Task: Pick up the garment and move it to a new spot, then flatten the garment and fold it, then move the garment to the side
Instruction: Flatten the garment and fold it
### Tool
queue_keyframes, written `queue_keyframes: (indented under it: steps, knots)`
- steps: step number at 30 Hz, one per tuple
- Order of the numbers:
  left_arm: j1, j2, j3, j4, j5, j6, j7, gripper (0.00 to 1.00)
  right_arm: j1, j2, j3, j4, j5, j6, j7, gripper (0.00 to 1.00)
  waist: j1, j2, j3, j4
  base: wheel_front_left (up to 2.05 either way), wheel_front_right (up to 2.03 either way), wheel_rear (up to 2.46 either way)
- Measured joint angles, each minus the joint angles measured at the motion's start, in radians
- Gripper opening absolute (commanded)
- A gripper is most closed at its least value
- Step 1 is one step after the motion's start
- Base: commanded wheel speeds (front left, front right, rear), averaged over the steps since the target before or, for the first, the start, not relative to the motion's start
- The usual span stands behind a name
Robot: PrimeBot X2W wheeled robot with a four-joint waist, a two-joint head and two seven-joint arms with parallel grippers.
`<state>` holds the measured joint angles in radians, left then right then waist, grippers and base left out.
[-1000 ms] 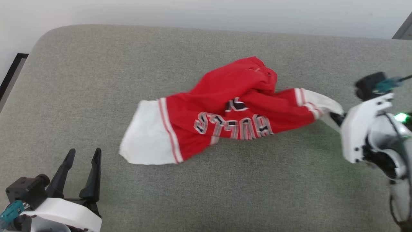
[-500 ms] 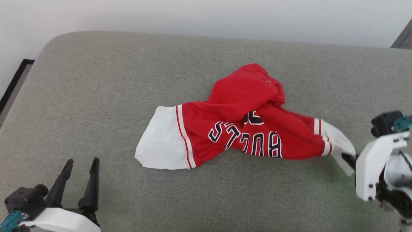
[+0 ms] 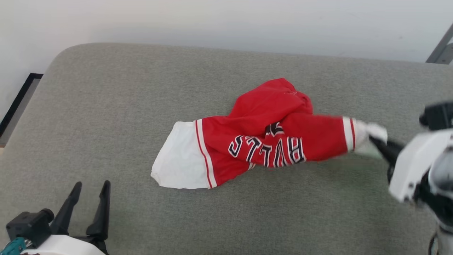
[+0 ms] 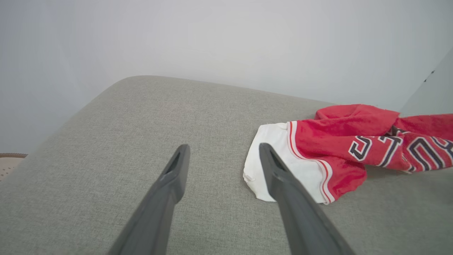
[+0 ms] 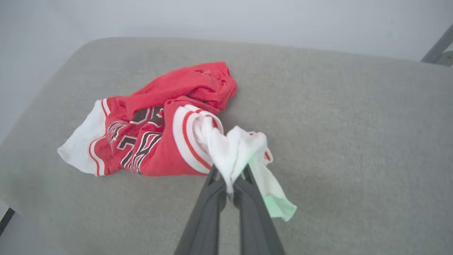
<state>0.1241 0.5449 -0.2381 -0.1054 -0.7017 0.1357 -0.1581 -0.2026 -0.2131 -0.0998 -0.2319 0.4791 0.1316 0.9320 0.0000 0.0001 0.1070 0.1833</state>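
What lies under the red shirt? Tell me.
The garment lies crumpled on the grey cushion, which shows all around it. Its bunched folds hide the patch beneath. The right gripper is shut on one white sleeve.

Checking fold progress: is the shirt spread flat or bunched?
Bunched: the shirt lies crumpled, body heaped, one sleeve pinched by the right tool.

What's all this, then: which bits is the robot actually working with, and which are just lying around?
In the job: the garment, crumpled on the grey cushion; the right gripper, shut on its white sleeve; the left gripper, open, holding nothing.
Just there: the pale wall; a grey metal strut at the far right.
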Motion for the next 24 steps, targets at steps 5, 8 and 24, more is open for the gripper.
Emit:
queue_keyframes:
  steps: [5,8,24]
  knots:
    - [-0.02,-0.006,-0.022,0.001,-0.001,-0.013,0.008,1.0,-0.158,-0.021,0.023,0.137,-0.01,-0.001,-0.099,0.0,0.0,0.0,0.005,0.024,0.0,0.0,0.0]
    - [-0.04,-0.012,-0.037,0.012,-0.001,-0.023,0.01,1.0,-0.256,-0.044,0.04,0.263,-0.031,-0.001,-0.167,0.0,0.0,0.0,0.013,0.044,0.0,0.0,0.0]
    - [-0.168,-0.071,-0.115,0.099,0.006,-0.09,0.007,1.0,-0.642,-0.094,0.092,1.034,-0.208,-0.001,-0.471,0.47,0.0,-0.0001,0.104,0.162,0.0,0.0,0.0]
